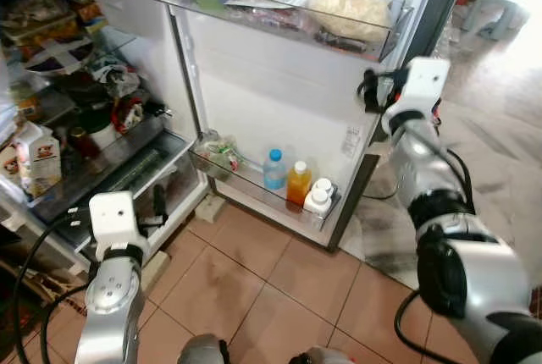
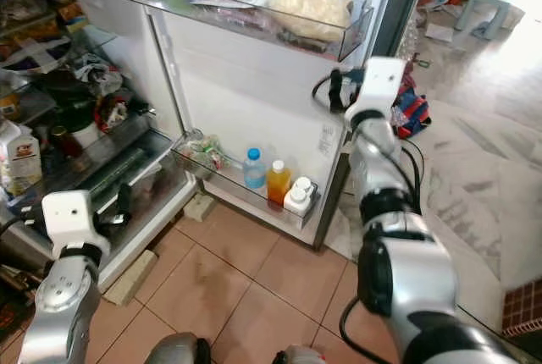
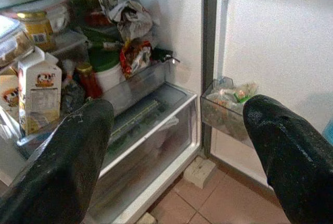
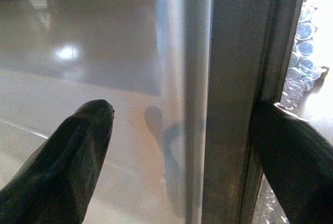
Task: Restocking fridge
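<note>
At the open white fridge door's (image 1: pixel 279 102) outer edge, the right gripper (image 4: pixel 182 146) straddles the edge with fingers spread; low before the crowded shelves, the left gripper (image 3: pixel 179 146) hangs open, empty. An orange juice bottle (image 1: pixel 297 182) stands in the door's bottom rack.

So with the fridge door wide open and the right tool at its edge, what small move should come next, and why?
Probably close the right tool on the grey edge of the white fridge door. The wrist view shows its two black fingers spread either side of that edge without pinching it, so a grip seems needed before the door can be moved. The left tool is open and empty, facing the shelves.
</note>
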`<state>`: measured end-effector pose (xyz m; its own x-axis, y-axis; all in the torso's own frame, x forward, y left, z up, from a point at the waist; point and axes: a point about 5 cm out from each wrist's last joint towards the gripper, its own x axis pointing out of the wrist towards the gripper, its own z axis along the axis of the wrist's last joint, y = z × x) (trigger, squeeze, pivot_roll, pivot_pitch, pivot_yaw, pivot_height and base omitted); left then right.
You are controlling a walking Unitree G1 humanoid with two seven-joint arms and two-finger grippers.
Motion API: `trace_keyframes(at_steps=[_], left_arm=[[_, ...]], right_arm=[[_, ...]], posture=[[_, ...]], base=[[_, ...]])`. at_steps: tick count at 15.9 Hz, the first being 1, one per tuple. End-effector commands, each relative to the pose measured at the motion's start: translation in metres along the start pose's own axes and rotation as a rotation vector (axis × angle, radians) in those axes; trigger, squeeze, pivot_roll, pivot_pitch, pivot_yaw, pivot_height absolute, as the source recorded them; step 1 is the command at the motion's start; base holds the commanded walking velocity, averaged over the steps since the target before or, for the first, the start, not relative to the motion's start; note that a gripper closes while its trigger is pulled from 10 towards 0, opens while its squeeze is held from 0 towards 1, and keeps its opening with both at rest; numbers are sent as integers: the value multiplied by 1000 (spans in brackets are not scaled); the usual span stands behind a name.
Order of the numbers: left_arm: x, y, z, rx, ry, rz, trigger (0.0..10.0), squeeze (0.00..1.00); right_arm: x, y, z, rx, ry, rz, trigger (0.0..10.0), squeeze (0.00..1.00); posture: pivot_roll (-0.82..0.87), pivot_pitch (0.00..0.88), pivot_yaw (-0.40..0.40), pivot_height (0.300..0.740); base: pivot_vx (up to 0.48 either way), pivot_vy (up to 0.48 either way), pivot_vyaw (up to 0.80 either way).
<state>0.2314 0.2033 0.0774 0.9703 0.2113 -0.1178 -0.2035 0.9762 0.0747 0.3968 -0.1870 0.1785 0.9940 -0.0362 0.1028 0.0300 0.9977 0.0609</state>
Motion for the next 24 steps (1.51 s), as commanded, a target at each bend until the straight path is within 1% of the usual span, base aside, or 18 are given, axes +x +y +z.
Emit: trace_keyframes(at_steps=[1,2,3,5,6,8,11,12,15,16,17,18,19,20,21,22,23,24], left_arm=[[-1,0,5,7,-15,11,10000,0],[-2,3,5,3,-10,27,10000,0],[-2,3,6,2,-11,32,10000,0],[-1,2,7,0,-11,29,10000,0],[0,-1,7,-8,-13,16,10000,0],[1,-2,7,-9,-12,11,10000,0],[4,-3,9,-11,-19,3,10000,0],[5,-3,10,-12,-22,3,10000,0],[7,-2,11,-22,-22,12,10000,0],[7,-2,11,-24,-23,14,10000,0],[9,-2,12,-28,-26,17,10000,0],[10,-2,13,-33,-30,22,10000,0],[10,-2,14,-37,-31,24,10000,0],[11,-3,14,-45,-31,22,10000,0],[11,-3,14,-47,-31,17,10000,0],[12,-4,13,-50,-30,10,10000,0],[13,-7,14,-53,-31,-2,10000,0],[14,-9,14,-55,-32,-7,10000,0]], right_arm=[[5,18,3,40,17,100,10000,0],[5,28,4,81,14,191,10000,0],[4,31,2,87,15,229,10000,0],[2,30,-2,85,24,256,10000,0],[-1,27,-6,105,32,279,10000,0],[-4,31,-8,147,32,352,10000,0],[-12,42,-11,183,29,516,10000,0],[-13,43,-11,183,28,532,10000,0],[-23,53,-8,245,27,713,10000,0],[-26,55,-8,253,31,750,10000,0],[-32,54,-7,241,24,810,10000,0],[-39,49,-8,250,44,849,10000,0],[-47,43,-11,262,76,885,10000,0],[-59,36,-16,265,122,942,10000,0],[-65,33,-19,262,142,964,10000,0],[-73,28,-26,239,177,977,10000,0],[-80,23,-33,233,215,974,10000,0],[-87,21,-38,238,253,997,10000,0]], posture=[[143,34,-24,740],[141,33,-24,740],[141,33,-24,740],[134,32,-21,740],[134,32,-20,740],[128,27,-17,740],[122,22,-12,740],[122,22,-12,740],[118,15,-9,740],[118,14,-9,740],[117,12,-8,740],[118,8,-8,740],[117,8,-9,740],[112,6,-8,740],[109,6,-8,740],[101,6,-5,740],[96,6,-5,740],[95,5,-4,740]], base=[[0,0,0],[0,0,0],[0,0,0],[0,0,0],[0,0,0],[0,0,0],[0,0,0],[0,0,0],[0,0,0],[0,0,0],[0,0,0],[0,0,0],[0,0,0],[0,0,0],[0,0,0],[0,0,0],[0,0,0],[0,0,0]])
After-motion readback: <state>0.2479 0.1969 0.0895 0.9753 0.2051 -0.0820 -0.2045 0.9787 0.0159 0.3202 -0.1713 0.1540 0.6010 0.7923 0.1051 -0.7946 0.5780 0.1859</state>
